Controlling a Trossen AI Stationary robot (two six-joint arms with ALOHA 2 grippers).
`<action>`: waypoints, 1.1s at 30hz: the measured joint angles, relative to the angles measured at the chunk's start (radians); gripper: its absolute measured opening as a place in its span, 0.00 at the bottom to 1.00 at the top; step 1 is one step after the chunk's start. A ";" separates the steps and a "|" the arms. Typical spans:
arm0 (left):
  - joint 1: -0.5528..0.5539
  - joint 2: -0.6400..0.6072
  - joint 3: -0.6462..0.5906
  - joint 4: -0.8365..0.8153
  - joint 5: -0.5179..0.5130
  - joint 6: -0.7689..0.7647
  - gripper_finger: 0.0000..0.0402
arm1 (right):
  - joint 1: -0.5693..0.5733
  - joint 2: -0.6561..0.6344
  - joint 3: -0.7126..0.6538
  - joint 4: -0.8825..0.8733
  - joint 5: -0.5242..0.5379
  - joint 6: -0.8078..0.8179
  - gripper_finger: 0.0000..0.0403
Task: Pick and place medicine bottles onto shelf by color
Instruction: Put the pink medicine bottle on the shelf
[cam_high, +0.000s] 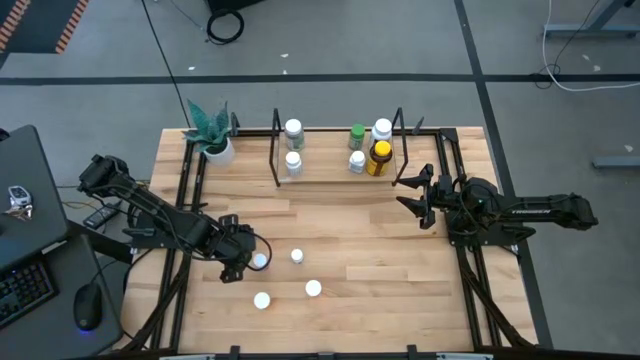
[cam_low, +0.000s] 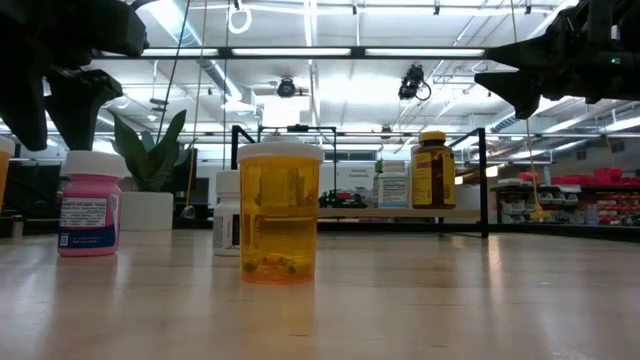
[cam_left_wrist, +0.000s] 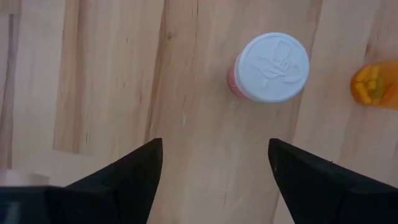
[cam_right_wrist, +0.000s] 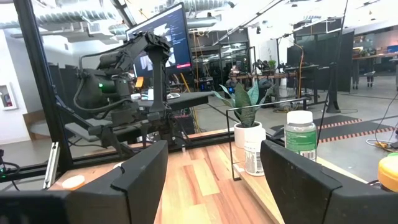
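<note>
The pink bottle (cam_left_wrist: 268, 68) stands upright on the table (cam_high: 400, 270), white cap up, just ahead of the left gripper (cam_left_wrist: 214, 163) — not yet between its fingers, which are spread wide and empty above the wood. In the high view this gripper (cam_high: 243, 262) sits over the table's near-left part, with that bottle's cap (cam_high: 260, 261) at its tip. The orange bottle (cam_low: 280, 212) stands close by, and two more white caps (cam_high: 313, 288) (cam_high: 262, 300) lie nearer the front edge.

The main risk, as I judge it, is a badly centred descent: the bottle sits off to one side of the gap, so a finger coming down could land on the cap or knock the bottle over and send it rolling toward the orange one. A grip taken high on the smooth cap could also slip on the lift.

The shelf (cam_high: 330, 176) is at the far side, already carrying a white bottle and a white-capped green one at its left end and a green one (cam_high: 357, 135), white ones and the amber bottle (cam_high: 379, 158) at its right. Its thin wire uprights leave little room — a carried bottle could catch on them, or topple a standing neighbour. A pot plant (cam_high: 212, 135) stands left of the shelf.

The right gripper (cam_high: 412, 190) waits beside the shelf's right end, fingers parted and empty.
</note>
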 joint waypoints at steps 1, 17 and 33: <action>0.000 0.000 0.000 -0.004 0.000 0.000 0.74 | 0.000 0.000 0.000 0.000 0.000 0.000 0.66; 0.000 -0.001 0.005 -0.054 0.071 -0.025 0.74 | 0.000 0.000 0.000 0.000 0.000 0.000 0.66; 0.001 -0.001 -0.008 -0.058 0.055 -0.053 0.74 | 0.000 0.000 0.000 0.000 0.000 0.000 0.66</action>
